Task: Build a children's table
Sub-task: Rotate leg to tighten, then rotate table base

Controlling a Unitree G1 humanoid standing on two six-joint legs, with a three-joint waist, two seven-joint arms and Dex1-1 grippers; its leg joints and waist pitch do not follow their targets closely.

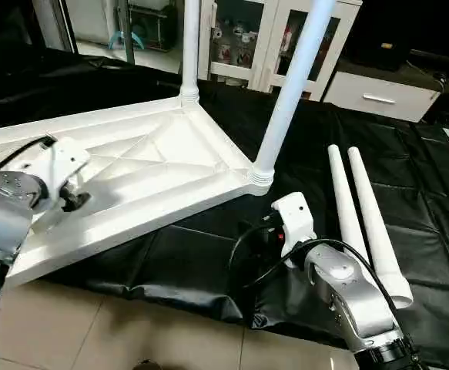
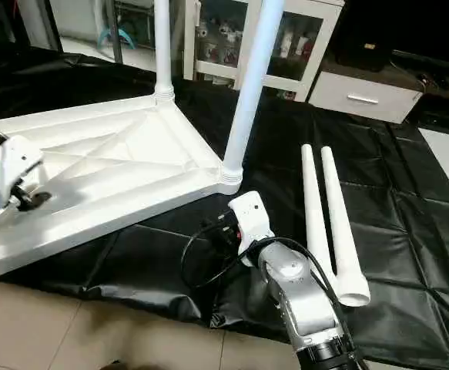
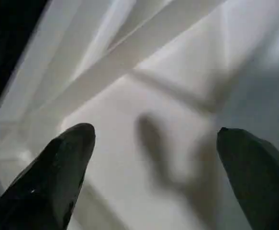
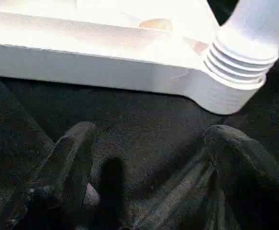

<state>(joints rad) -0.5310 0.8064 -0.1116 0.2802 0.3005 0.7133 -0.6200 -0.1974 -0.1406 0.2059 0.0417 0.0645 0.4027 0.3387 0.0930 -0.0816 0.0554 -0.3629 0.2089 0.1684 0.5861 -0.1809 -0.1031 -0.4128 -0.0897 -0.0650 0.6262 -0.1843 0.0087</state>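
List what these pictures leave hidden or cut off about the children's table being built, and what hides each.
1. Upper ends of the two fitted legs: cut off by the top edge of both eye views.
2. Tabletop's left corner sockets: cut by the left edge and covered by the left gripper.
3. Near end of the two loose legs: partly behind the right arm in the left eye view.

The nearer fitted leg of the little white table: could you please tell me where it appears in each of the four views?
Left eye view: the nearer fitted leg rises from the tabletop's near right corner, centre-right.
Right eye view: it stands just right of centre.
Left wrist view: not in it; ribbed underside behind open fingers.
Right wrist view: its base fills the upper right.
Shared landmark: the ridged corner socket.
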